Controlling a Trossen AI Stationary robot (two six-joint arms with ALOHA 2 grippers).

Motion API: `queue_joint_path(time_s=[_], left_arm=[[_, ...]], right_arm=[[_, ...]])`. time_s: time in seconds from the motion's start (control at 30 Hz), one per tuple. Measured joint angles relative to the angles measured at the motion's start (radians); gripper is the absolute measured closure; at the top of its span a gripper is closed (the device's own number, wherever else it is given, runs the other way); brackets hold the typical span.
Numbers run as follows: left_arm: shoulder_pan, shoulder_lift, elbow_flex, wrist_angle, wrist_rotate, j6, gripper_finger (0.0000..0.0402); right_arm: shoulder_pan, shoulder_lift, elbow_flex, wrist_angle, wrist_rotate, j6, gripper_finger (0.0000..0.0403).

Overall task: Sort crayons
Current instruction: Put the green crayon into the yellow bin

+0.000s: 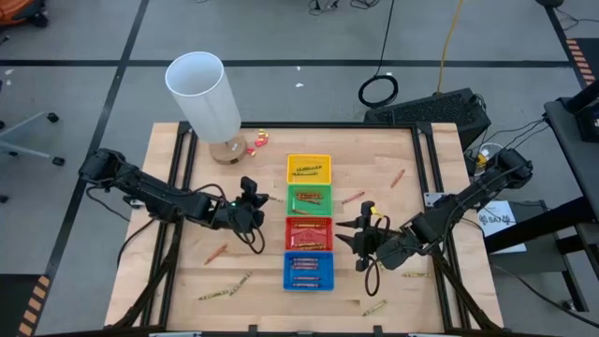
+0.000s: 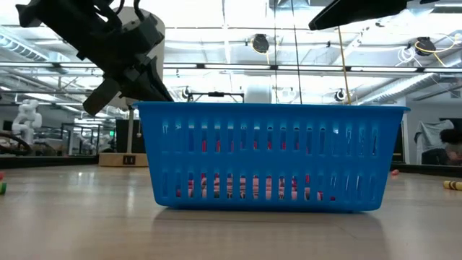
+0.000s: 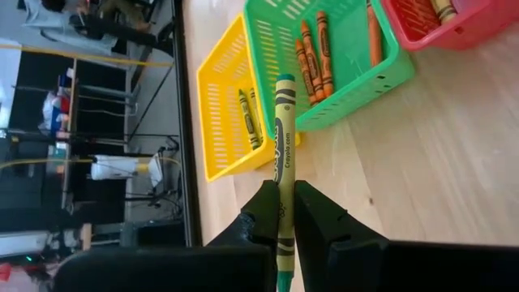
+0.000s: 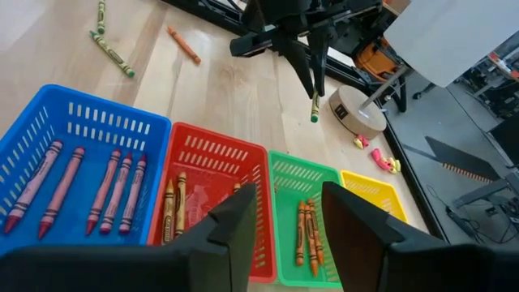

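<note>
Four trays stand in a row down the table's middle: yellow [image 1: 309, 168], green [image 1: 309, 199], red [image 1: 309, 233] and blue [image 1: 309, 271], each with crayons inside. My left gripper [image 1: 260, 202] is just left of the green tray, shut on an olive-green crayon [image 3: 284, 146]. My right gripper [image 1: 352, 237] hovers open to the right of the red tray, its fingers [image 4: 235, 231] just at that tray's right edge with nothing between them. Loose crayons lie flat on the wood, such as an orange one [image 1: 217, 253] and an olive one [image 1: 225, 290]. My left gripper pinches the crayon between its two fingers [image 3: 263, 215] at the paper wrap toward its back end [image 3: 283, 212]. The crayon runs along the fingers and sticks far out past their tips. It slants down, tip [image 4: 314, 116] lowest, clear of the table.
A white cylinder [image 1: 206, 89] on a round base [image 1: 227, 150] stands at the far left, small red and yellow bits [image 1: 257, 140] beside it. More loose crayons lie right of the trays [image 1: 398, 178] and near the front edge [image 1: 374, 306]. The blue tray [image 2: 271, 155] fills the low view.
</note>
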Motion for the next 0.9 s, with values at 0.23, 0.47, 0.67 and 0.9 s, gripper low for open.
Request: queue_joint_path(time_s=[0.23,0.47,0.67,0.9], left_arm=[[0.0,0.0,0.0,0.0,0.003,-0.221,0.0382],[-0.001,0.0,0.0,-0.001,0.004,-0.498,0.0382],[-0.001,0.0,0.0,-0.001,0.005,-0.705,0.0382],[-0.001,0.0,0.001,0.001,0.01,-0.945,0.0382]], right_arm=[[0.0,0.0,0.0,0.0,0.0,0.005,0.0277],[0.0,0.0,0.0,0.0,-0.001,0.008,0.0277],[0.0,0.0,0.0,0.001,-0.001,0.029,0.0277],[0.0,0.0,0.0,0.001,-0.001,0.076,0.0277]])
